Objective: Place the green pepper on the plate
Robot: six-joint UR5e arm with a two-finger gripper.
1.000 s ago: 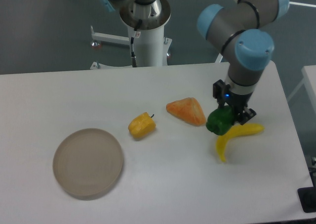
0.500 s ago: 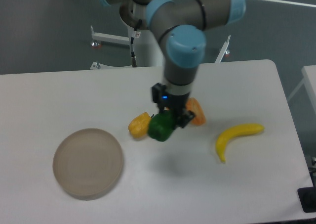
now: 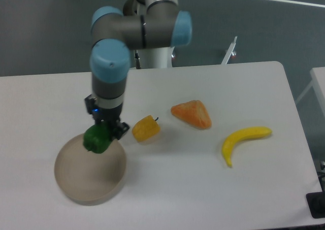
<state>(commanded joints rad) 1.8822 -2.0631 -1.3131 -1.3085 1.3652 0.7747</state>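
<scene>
I have the green pepper point(image 3: 98, 139) clamped in my tool point(image 3: 104, 131), jaws closed on its upper part, and it hangs over the far rim of the plate point(image 3: 90, 168), above the dish's upper edge and not yet resting on it as far as I can judge. The pepper hides most of my fingertips, so I read the grip from the way the fruit sits tight under the wrist.

I judge this pepper to be light: it dangles from a two-finger hold with no visible sag or tilt. Its skin is glossy and looks smooth, so I expect it to be slippery, and its lumpy lobes give uneven faces that could let it twist between flat pads. It seems firm enough to take a moderate squeeze, though whether it is real or a hollow toy I cannot tell. The best hold, to my mind, is across the broad shoulders near the stem end, pads seated in the grooves between lobes.

In looks, it is small, dark green and shiny, rounded and bumpy, far narrower than the beige-tan plate beneath it. The stem is hidden from this view. Just beside it on the desk point(image 3: 167, 189) lies a yellow pepper point(image 3: 145, 129) of similar size, with an orange wedge point(image 3: 191, 113) and a banana point(image 3: 242, 140) farther off to the side.
</scene>
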